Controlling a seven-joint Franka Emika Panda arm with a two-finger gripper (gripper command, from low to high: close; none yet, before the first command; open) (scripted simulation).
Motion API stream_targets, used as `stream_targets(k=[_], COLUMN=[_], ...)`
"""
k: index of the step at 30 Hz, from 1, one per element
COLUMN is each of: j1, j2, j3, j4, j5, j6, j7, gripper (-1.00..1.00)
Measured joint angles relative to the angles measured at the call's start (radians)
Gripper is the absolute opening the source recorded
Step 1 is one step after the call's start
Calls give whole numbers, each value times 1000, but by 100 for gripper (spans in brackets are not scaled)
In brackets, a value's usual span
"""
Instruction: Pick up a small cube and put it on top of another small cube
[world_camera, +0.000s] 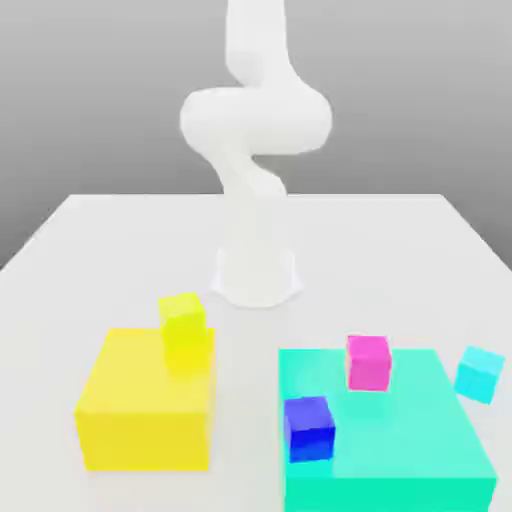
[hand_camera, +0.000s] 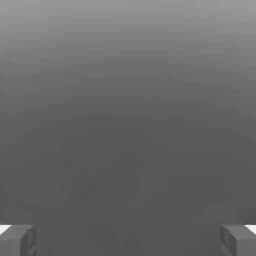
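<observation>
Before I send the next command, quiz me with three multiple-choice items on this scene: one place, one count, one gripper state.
1. Where is the dark blue small cube?
A) On the yellow block
B) On the turquoise-green block
C) On the robot's base

2. How many small cubes are there?
A) Two
B) Three
C) Four

3. How does the gripper stand?
A) Open and empty
B) Shut on a cube
C) Shut and empty

Key:
1 B: the exterior view shows it on the turquoise-green block, near that view's left edge of it.
2 C: yellow, pink, dark blue and light cyan cubes appear.
3 A: the hand view shows the fingers wide apart, nothing between them.
</observation>
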Motion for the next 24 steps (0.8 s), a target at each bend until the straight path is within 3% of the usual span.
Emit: stream_targets(k=[15, 24], j1=[141, 308], j2=[551, 866], j3=[312, 418], j4=[-165, -262], j5=[-162, -211], j6=[246, 398], j7=[50, 47], gripper=[0, 0])
